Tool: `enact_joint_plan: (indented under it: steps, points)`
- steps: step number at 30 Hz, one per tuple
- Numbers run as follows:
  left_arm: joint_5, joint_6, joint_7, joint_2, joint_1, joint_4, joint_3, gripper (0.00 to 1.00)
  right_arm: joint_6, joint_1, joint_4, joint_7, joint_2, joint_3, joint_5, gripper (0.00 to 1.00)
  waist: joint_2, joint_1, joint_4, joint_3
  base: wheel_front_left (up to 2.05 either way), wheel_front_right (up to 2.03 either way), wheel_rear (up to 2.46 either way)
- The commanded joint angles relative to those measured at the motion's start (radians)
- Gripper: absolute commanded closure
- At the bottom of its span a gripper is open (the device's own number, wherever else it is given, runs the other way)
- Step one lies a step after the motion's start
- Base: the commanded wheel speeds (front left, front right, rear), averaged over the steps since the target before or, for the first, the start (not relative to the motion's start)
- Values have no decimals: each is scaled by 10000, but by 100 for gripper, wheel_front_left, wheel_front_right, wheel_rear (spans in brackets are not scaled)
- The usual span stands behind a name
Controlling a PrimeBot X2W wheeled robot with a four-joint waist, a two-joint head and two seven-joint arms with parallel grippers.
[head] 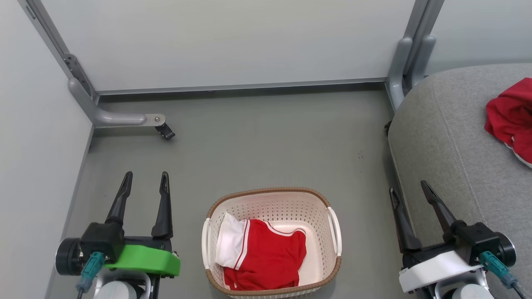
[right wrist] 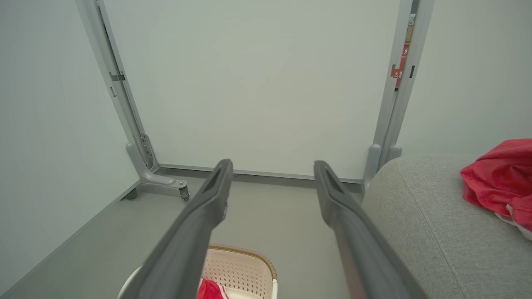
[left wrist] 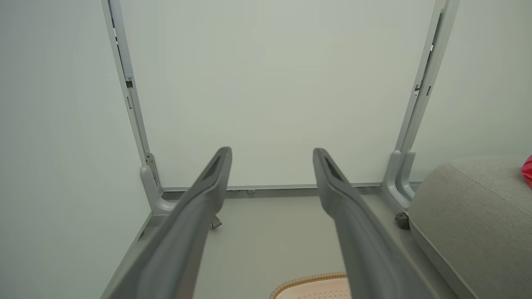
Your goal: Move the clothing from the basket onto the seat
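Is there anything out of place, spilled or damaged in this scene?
Nothing looks spilled or damaged. The basket stands upright on the floor with one red garment lying inside it. The other red garment lies crumpled on the grey seat and looks out of place.

The grey floor (head: 257, 137) carries the basket (head: 274, 207), and right of the basket the seat (head: 449, 137) bears a red garment (head: 509, 112)

Red garment (head: 509, 114) & seat (head: 440, 137) cut off at head view's R edge
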Motion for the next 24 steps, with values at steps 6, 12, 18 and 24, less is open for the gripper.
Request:
enact_joint_plan:
  steps: [6, 12, 18, 24]
  points:
    - [128, -86, -5, -26, 67, 66, 62, 0, -7, 34, 38, -20, -25, -3, 15, 0, 0, 1, -5, 38, 0, 0, 0]
    - [176, -104, -5, -50, 11, 107, 94, 0, -7, -16, 49, -20, -25, -33, 52, 0, 0, 1, -31, 82, 0, 0, 0]
    - [312, -196, -5, -28, -287, 283, -101, 0, -7, -130, 24, -20, -25, -29, 64, 0, 0, 1, -107, 245, 0, 0, 0]
    - [524, -293, -5, 209, -935, 708, -634, 0, -7, -484, -9, -20, -26, 52, -3, 0, 0, 1, -371, 602, 0, 0, 0]
